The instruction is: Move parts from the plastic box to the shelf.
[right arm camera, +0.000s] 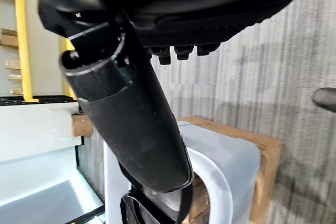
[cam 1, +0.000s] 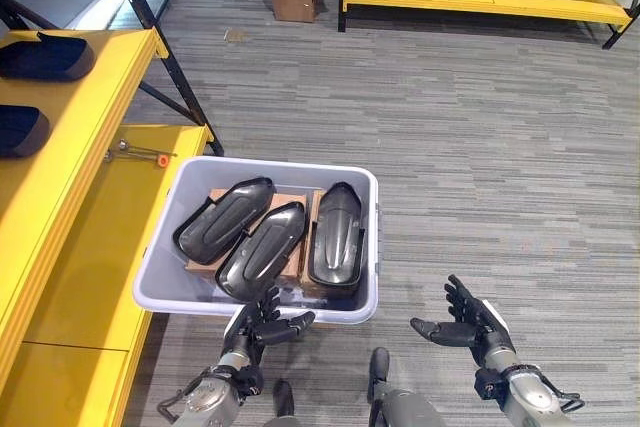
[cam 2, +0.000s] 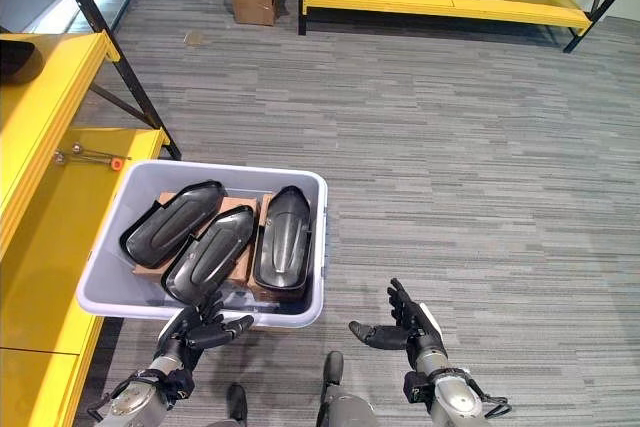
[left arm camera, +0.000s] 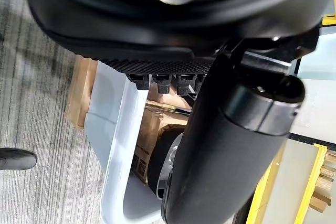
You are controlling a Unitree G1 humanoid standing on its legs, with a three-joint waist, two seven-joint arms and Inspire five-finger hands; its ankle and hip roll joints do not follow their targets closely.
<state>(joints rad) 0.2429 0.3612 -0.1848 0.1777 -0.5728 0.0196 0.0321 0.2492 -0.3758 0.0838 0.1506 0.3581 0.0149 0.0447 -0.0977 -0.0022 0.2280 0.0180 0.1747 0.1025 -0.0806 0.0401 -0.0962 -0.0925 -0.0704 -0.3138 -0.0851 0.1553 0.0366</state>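
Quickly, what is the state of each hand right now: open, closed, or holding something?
Left hand: open, holding nothing, at the near rim of the plastic box.
Right hand: open, holding nothing, above the floor, apart from the box.

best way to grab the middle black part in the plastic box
Likely by its near, lower end, coming from above with the left hand, which hovers open at the plastic box's near rim. The middle black part lies long and slanted, domed side up, between two others, so its sides look crowded.
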